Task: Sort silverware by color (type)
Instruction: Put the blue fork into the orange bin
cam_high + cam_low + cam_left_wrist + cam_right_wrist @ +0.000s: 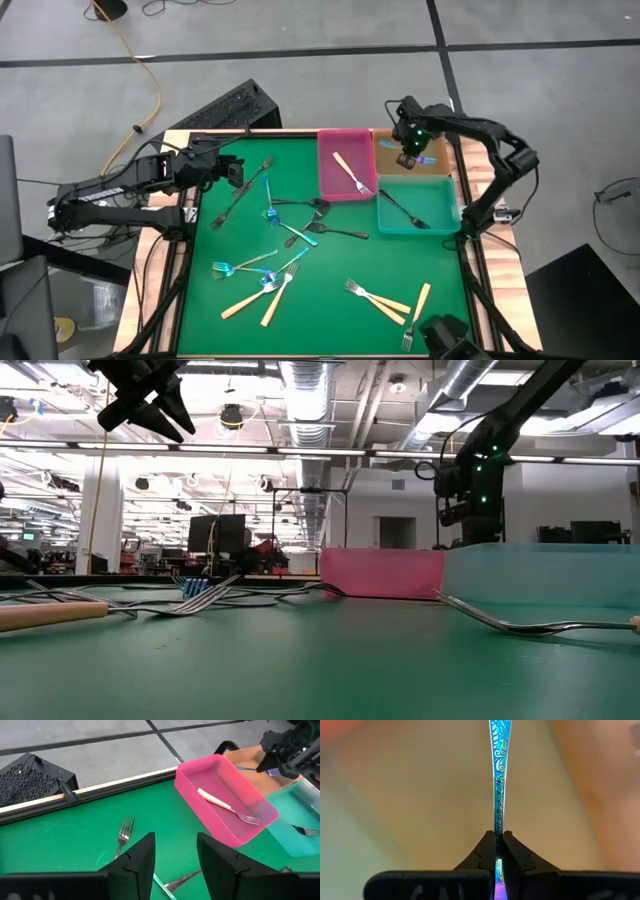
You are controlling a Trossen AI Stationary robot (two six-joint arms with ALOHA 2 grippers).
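Spanning green mat, industrial ceiling

We record an iridescent blue fork with scrolled engraving above the tan tray, beside which sit a pink tray and a teal tray on green matting.
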